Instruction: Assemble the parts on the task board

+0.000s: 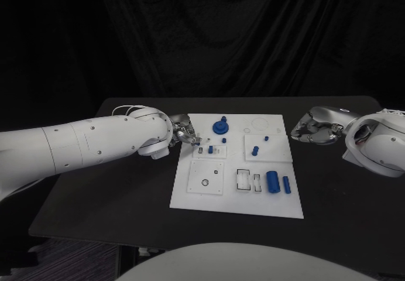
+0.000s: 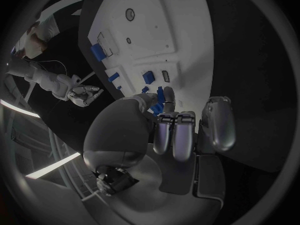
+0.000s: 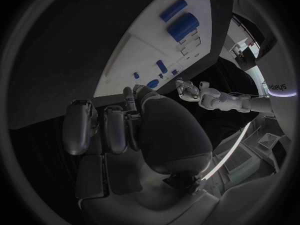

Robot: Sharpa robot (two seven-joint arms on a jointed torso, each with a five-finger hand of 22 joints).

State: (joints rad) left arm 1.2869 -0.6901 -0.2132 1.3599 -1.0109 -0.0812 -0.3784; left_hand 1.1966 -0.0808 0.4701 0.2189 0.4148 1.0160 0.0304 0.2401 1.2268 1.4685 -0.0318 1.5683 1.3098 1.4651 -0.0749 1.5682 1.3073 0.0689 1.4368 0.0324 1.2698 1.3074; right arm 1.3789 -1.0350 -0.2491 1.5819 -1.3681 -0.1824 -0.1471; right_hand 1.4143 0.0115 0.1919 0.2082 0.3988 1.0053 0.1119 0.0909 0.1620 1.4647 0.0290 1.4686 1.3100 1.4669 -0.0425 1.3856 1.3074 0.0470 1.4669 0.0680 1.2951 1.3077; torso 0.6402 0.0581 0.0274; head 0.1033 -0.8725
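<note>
Black curtain hangs behind a black desk [image 1: 126, 193] on which the white task board [image 1: 239, 199] lies at centre, seen from the head camera. On the board, a blue knob-like part [image 1: 220, 126] stands toward 12 o'clock, a small blue peg [image 1: 210, 149] sits just below it, another slim blue piece [image 1: 255, 150] stands toward 3 o'clock of that, and a thick blue cylinder [image 1: 273, 180] lies beside a thinner blue rod [image 1: 287, 185] toward 5 o'clock. The left hand [image 1: 185, 133] sits at the board's 9 o'clock edge, fingers reaching over the edge near the small peg; whether they grip anything cannot be told from this camera. The right hand [image 1: 311, 130] hovers just off the board's 3 o'clock edge, fingers curled inward, nothing visible in them. From the left wrist camera, the left hand [image 2: 172, 130] has its fingers [image 2: 182, 135] bent over the board [image 2: 175, 30], and a small blue part [image 2: 160, 94] lies at the fingertips, touching or nearly so; a firm grip cannot be confirmed. The right hand [image 2: 82, 93] appears beyond the board's far side. From the right wrist camera, the right hand [image 3: 134, 127] shows folded fingers [image 3: 81, 127] holding nothing, off the board [image 3: 150, 45], where the thick cylinder [image 3: 183, 26] and thinner rod [image 3: 172, 10] lie side by side; the left hand [image 3: 189, 89] is at the opposite edge.
</note>
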